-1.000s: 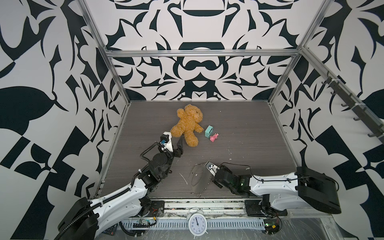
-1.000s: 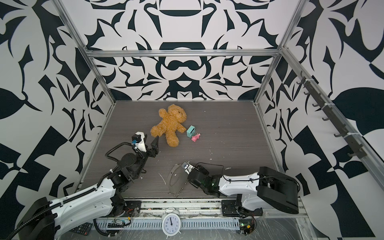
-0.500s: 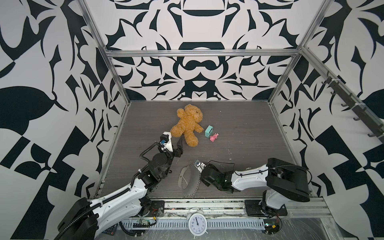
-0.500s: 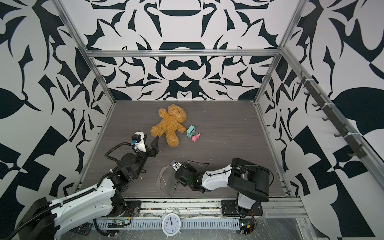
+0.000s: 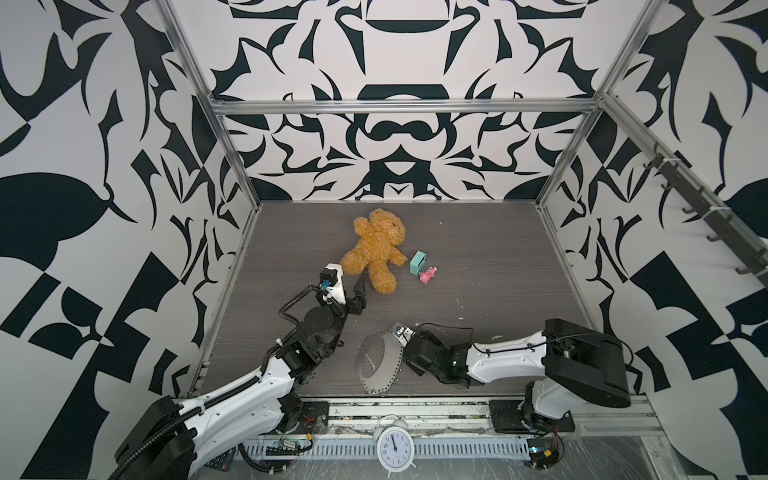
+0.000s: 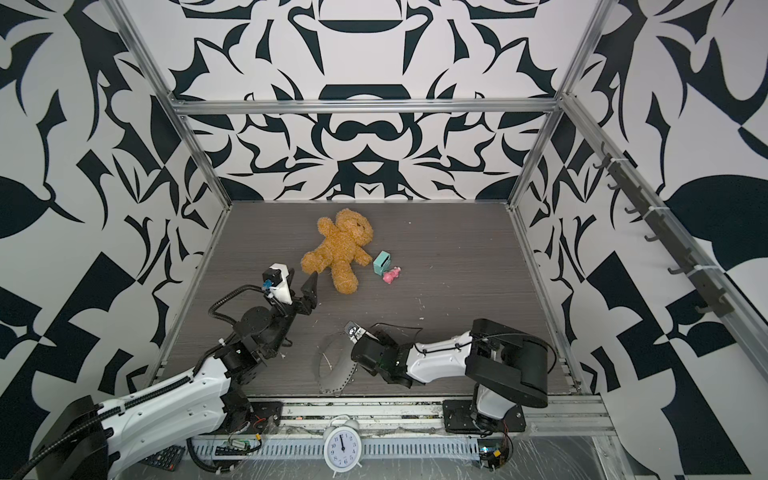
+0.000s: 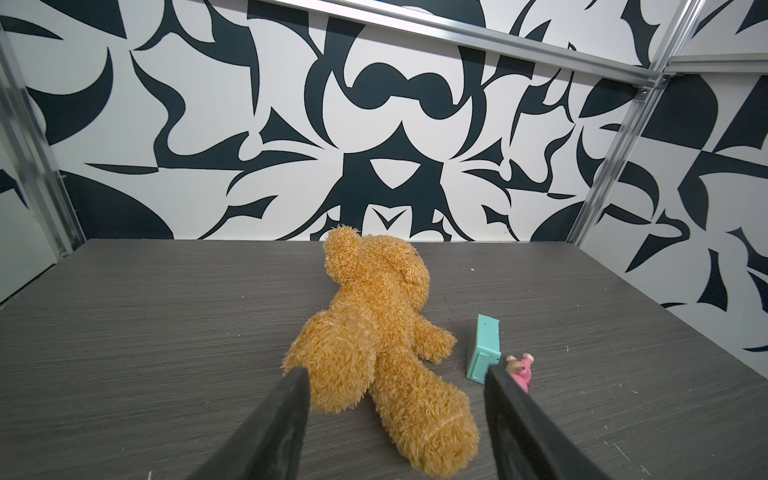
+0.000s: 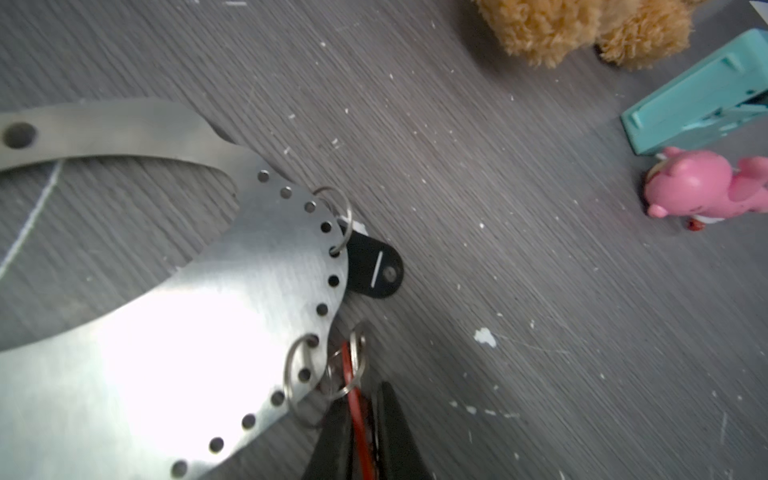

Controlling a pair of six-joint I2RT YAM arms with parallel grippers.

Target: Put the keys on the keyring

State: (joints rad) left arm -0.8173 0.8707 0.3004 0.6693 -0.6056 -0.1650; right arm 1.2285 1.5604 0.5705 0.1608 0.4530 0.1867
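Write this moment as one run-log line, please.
left tool open, empty | right tool jaws around red tag at keyring | black fob on table

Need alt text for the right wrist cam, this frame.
The right gripper pinches a red tag, its small ring beside a keyring hooked through a perforated metal plate. A black fob lies at the plate's edge by another keyring; a teddy bear, teal box and pink figure sit beyond.

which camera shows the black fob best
The right wrist view: the black fob lies close up, one end under the plate's holed edge beside a ring. In both top views it is too small to make out; the left wrist view misses it.
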